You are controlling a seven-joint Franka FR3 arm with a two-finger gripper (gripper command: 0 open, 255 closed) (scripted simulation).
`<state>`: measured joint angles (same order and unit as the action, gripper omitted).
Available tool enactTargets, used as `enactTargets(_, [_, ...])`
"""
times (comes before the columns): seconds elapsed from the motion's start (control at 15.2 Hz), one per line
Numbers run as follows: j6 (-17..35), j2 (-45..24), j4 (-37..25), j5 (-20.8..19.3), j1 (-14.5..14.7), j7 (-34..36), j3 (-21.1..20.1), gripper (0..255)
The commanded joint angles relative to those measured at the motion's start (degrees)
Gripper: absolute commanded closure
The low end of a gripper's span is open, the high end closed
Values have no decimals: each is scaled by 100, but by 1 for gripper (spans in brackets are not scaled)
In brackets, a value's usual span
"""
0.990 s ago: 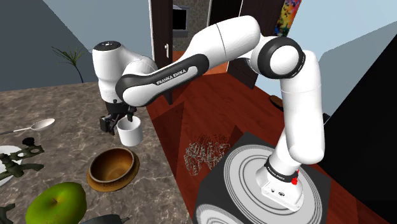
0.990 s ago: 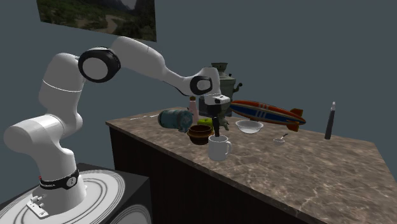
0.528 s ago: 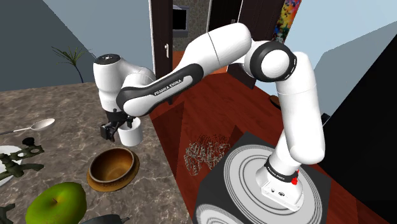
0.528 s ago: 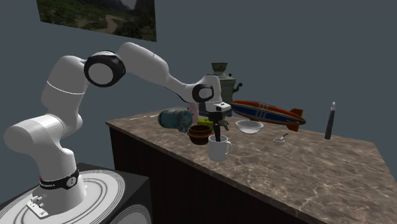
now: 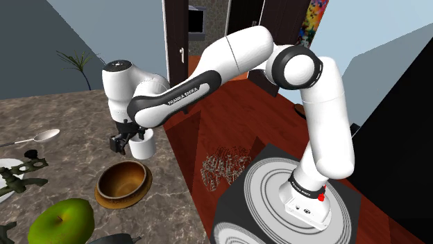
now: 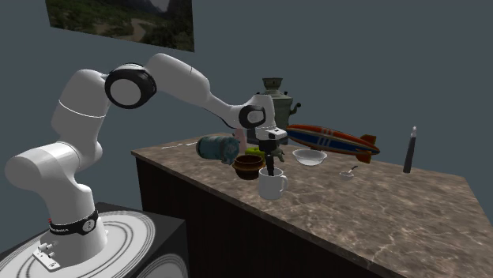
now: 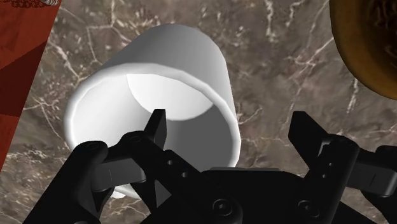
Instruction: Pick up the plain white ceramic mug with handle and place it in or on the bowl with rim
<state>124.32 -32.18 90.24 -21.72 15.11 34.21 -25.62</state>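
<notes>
Mug (image 5: 143, 147) on counter (image 5: 66, 158) near its edge, bowl (image 5: 123, 182) just beside it, pincer (image 7: 229, 121) astride mug wall

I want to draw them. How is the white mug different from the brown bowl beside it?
The mug is white; the bowl is brown. The mug is tall and narrow; the bowl is low and wide, with a broad rim. The gripper straddles the mug's wall, while the bowl is untouched. Both stand upright on the marbled counter.

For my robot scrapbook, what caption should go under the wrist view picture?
Open gripper straddling the wall of the mug, one finger inside, one outside, with the bowl close by on the counter.
</notes>
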Motion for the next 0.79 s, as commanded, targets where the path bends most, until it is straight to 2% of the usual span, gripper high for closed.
enactTargets(0.0, [0,0,0,0,0,0,0,255])
enactTargets(0.73, [-115,63,-58,41,-10,-34,-25,255])
